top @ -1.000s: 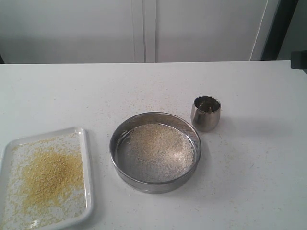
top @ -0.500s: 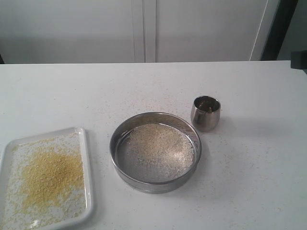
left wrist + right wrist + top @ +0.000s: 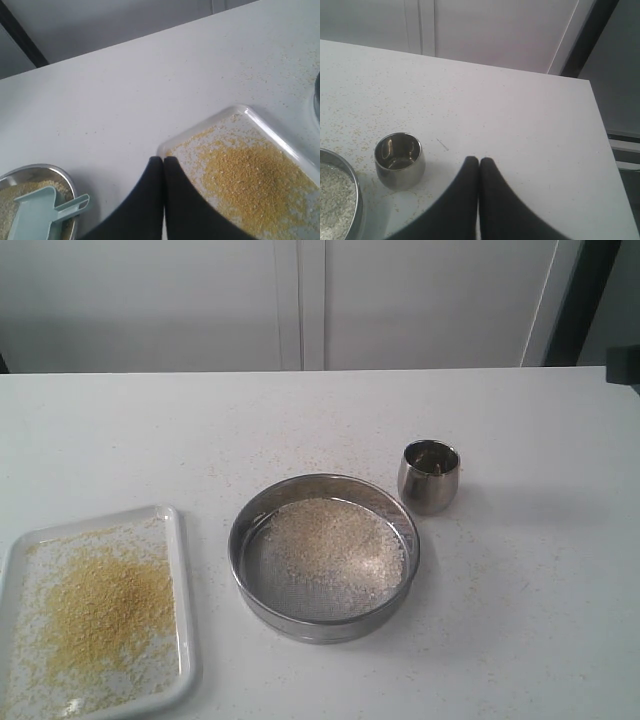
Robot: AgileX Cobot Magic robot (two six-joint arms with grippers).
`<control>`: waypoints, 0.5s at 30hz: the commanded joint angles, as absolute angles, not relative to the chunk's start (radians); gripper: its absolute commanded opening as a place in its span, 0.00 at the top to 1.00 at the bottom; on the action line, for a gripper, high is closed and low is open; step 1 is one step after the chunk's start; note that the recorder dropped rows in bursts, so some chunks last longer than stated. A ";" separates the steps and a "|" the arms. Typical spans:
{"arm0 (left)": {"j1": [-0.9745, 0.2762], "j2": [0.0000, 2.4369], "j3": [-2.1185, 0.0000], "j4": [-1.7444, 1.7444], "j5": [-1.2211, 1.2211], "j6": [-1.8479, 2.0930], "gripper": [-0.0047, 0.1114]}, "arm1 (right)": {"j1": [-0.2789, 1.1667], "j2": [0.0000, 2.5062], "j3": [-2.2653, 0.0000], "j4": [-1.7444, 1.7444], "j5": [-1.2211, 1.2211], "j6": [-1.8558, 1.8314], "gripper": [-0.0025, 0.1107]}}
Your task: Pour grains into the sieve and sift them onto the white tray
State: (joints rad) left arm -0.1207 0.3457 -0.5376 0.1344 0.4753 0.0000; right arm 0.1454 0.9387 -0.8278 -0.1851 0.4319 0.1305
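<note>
Status check, exterior view. The white tray (image 3: pixel 183 585) lies at the lower left of the frame and carries a golden heap of fine grains (image 3: pixel 105 608), with loose granules spread around the heap inside the rim. The sieve (image 3: pixel 320 626) sits on the table (image 3: pixel 530 620) at lower centre, just right of the tray and apart from it, not over it. On its mesh is a pale patch of coarse bits (image 3: pixel 335 540), mostly toward the upper right of the mesh. The small steel cup (image 3: pixel 429 476) stands upright just beyond the sieve's upper right rim. The right wrist view shows its inside bare and shiny. Stray granules dot the table around all three. Neither arm appears in the exterior view. Left gripper (image 3: pixel 163 162): fingers pressed together, nothing between them, poised by a corner of the tray. Right gripper (image 3: pixel 479 162): clenched and empty, near the cup. The left wrist view also picks up a metal bowl (image 3: pixel 67 182) of pale grain with a light teal scoop (image 3: pixel 42 212) resting in it. Judgement: pouring and sifting look done, since the fines are on the tray and only the coarse fraction is on the mesh. Nothing obvious is left.
</note>
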 commanded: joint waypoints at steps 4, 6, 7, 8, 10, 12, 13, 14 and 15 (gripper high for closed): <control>-0.077 0.261 -0.432 0.107 0.472 -0.010 0.96 | 0.138 0.933 -0.823 -0.189 0.422 0.136 0.98; -0.067 0.238 -0.404 0.107 0.472 -0.008 0.96 | 0.138 0.933 -0.823 -0.189 0.422 0.136 0.98; -0.059 0.225 -0.389 0.107 0.472 -0.008 0.96 | 0.138 0.933 -0.823 -0.189 0.422 0.136 0.98; -0.053 0.213 -0.374 0.105 0.472 -0.008 0.96 | 0.138 0.933 -0.823 -0.189 0.422 0.136 0.98; -0.041 0.190 -0.348 0.096 0.472 -0.008 0.96 | 0.138 0.933 -0.823 -0.189 0.422 0.136 0.98; -0.029 0.167 -0.321 0.080 0.466 -0.008 0.96 | 0.138 0.933 -0.823 -0.189 0.422 0.136 0.98; -0.022 0.155 -0.305 0.074 0.456 -0.008 0.96 | 0.138 0.933 -0.823 -0.189 0.422 0.136 0.98; -0.020 0.144 -0.289 0.069 0.443 -0.008 0.96 | 0.138 0.933 -0.823 -0.189 0.422 0.136 0.98; -0.018 0.133 -0.274 0.066 0.431 -0.008 0.96 | 0.138 0.933 -0.823 -0.189 0.422 0.136 0.98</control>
